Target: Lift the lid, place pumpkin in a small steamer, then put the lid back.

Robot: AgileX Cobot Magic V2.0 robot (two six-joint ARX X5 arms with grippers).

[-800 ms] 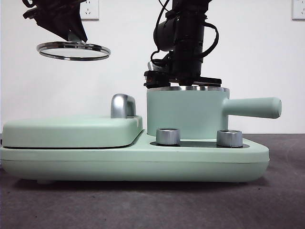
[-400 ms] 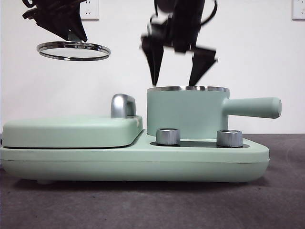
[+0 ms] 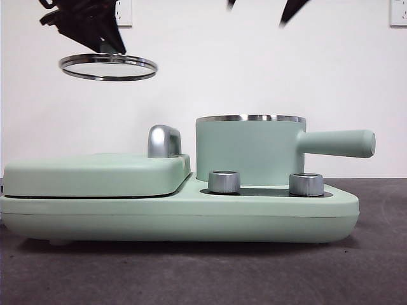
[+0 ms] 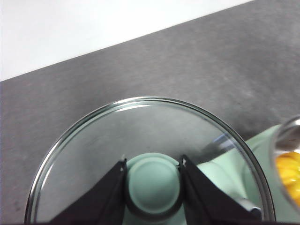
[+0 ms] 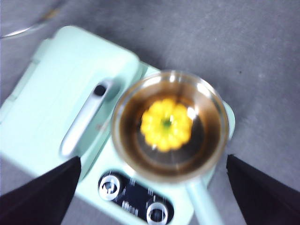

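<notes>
The small steamer [image 3: 248, 149] stands on the right of the mint-green stove base, its long handle [image 3: 337, 143] pointing right. The right wrist view shows the pumpkin [image 5: 166, 124] lying inside the steamer [image 5: 216, 101], stem up. My right gripper [image 5: 153, 158] is open and empty, high above the pot; only its black tips [image 3: 261, 6] show at the top edge of the front view. My left gripper [image 4: 153, 180] is shut on the lid's green knob and holds the lid [image 3: 108, 67] in the air at upper left. The lid's glass [image 4: 140, 131] takes up the lower middle of the left wrist view, with the pumpkin [image 4: 288, 171] at its edge.
A wide flat mint-green cover [image 3: 95, 175] with a chrome handle [image 3: 164, 141] lies on the left of the stove base [image 3: 191, 216]. Two chrome knobs [image 3: 224, 181] [image 3: 306, 184] sit in front of the pot. The table is dark grey.
My right gripper has risen out of the steamer, open and empty, to the top edge of the front view. My left gripper has shifted slightly right with the lid.
</notes>
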